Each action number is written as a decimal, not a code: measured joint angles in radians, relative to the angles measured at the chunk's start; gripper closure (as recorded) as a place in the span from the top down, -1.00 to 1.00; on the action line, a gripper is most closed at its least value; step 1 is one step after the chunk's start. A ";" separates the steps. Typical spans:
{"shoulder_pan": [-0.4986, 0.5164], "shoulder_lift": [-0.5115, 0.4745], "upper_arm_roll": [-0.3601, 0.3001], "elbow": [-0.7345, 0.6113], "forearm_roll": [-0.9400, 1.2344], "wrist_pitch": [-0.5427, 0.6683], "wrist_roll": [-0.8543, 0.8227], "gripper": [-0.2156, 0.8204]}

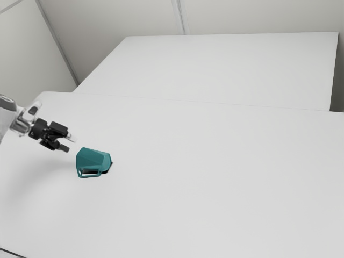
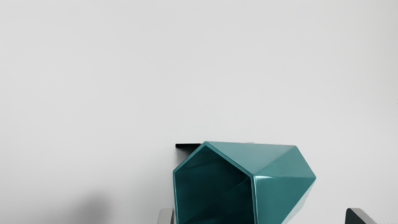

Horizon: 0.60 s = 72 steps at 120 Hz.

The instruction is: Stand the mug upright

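A teal mug (image 1: 93, 161) lies on its side on a white table (image 1: 215, 172), toward the exterior view's left, as a robot arm (image 1: 9, 114) reaches in from that same edge. Its black gripper (image 1: 69, 144) hovers just beside the mug, above the tabletop and to the exterior view's left, the fingers (image 2: 356, 215) spread wide with nothing clasped between them.

The mug is not upright, and the step in hand appears to be the approach: lining up for a grasp. The next move likely calls for lowering the open gripper and easing it forward until the mug's wall sits between the fingers, then closing, lifting a little and rotating the mug so its base comes down flat. The faceted, tapering wall could slip or roll if pinched off centre, and the turn will probably need room beneath it.

The exterior view shows the handle (image 1: 90, 176) on the mug's near side, low toward the tabletop, along with the gap separating mug and gripper. The wrist view looks into the open mouth (image 2: 214, 186), dark inside and facing the gripper, a detail turned away from the exterior camera. It also shows a black sliver (image 2: 188, 145) jutting out beside the rim; whether that is shadow or part of the mug, it is impossible to tell.
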 joint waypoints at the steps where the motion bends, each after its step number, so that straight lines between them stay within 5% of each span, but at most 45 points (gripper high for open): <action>1: 0.000 0.001 0.000 -0.001 -0.003 0.000 0.005 0.58; 72: -0.017 0.002 -0.031 -0.100 -0.077 0.000 0.237 0.58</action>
